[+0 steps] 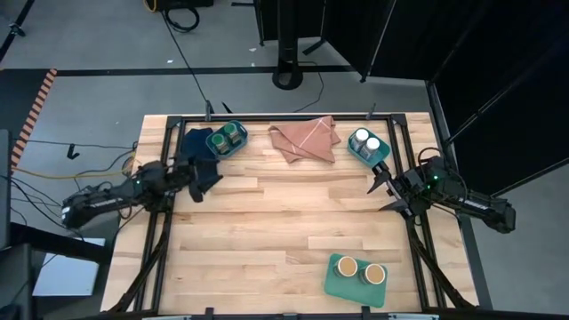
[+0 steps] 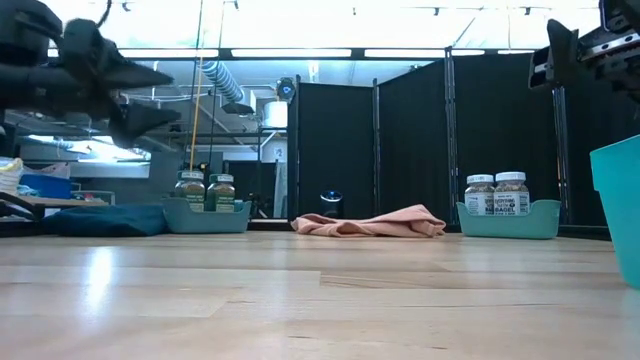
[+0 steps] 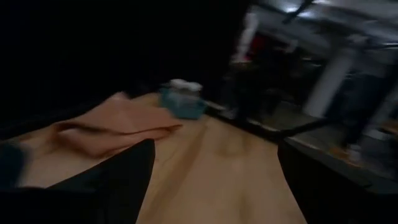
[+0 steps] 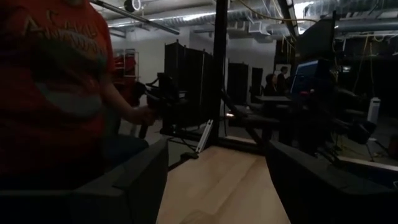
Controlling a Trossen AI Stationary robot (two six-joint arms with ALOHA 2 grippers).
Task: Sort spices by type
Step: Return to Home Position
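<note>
Spice jars are sitting sorted by lid: green-lidded glass jars (image 1: 228,136) in one teal plastic bin (image 1: 212,142), white-lidded jars (image 1: 367,142) in another teal bin (image 1: 354,153), tan-topped jars (image 1: 360,270) in a third teal bin (image 1: 341,289). Left claw (image 1: 206,187) and right claw (image 1: 381,196) are hovering spread, empty, over the smooth wooden bench (image 1: 284,218). Risk is lying in a low left-arm swing snagging the soft navy cloth (image 1: 196,148) beside it.

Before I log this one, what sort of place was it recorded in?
Probably a robotics lab or workshop: a wooden table on a metal frame, the left gripper and right gripper waiting at its sides, black partition panels behind it, and exposed ceiling ducting under strip lights.
</note>
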